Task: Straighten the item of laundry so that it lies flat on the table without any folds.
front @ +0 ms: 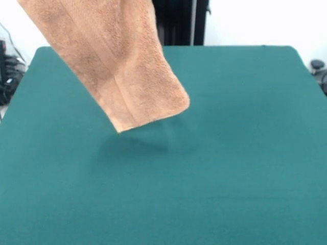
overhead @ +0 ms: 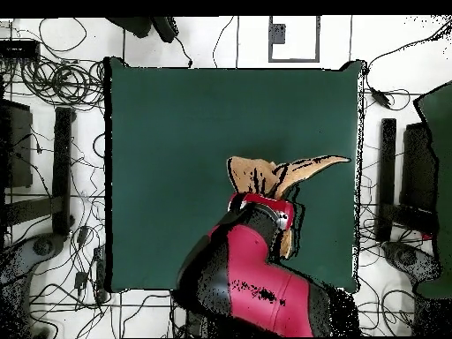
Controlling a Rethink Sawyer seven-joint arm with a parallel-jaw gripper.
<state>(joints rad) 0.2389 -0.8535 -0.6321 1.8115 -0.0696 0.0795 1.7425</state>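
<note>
The tan-orange towel (front: 117,61) hangs in the air over the dark green table (front: 235,163), slanting down from the top left. Its lower edge is clear of the cloth, with a shadow beneath it. A smooth stripe band runs along its length. In the overhead view the towel (overhead: 265,174) shows bunched at the end of the red and black arm, right of the table's (overhead: 168,159) middle. My gripper (overhead: 262,201) sits under the arm's wrist, shut on the towel's upper part. It is out of view above the front view's top edge. No care tag shows.
The black pedestal (front: 179,23) stands at the table's far side. Cables and dark stands (overhead: 62,168) lie on the floor around the table, with more gear at the right (overhead: 388,177).
</note>
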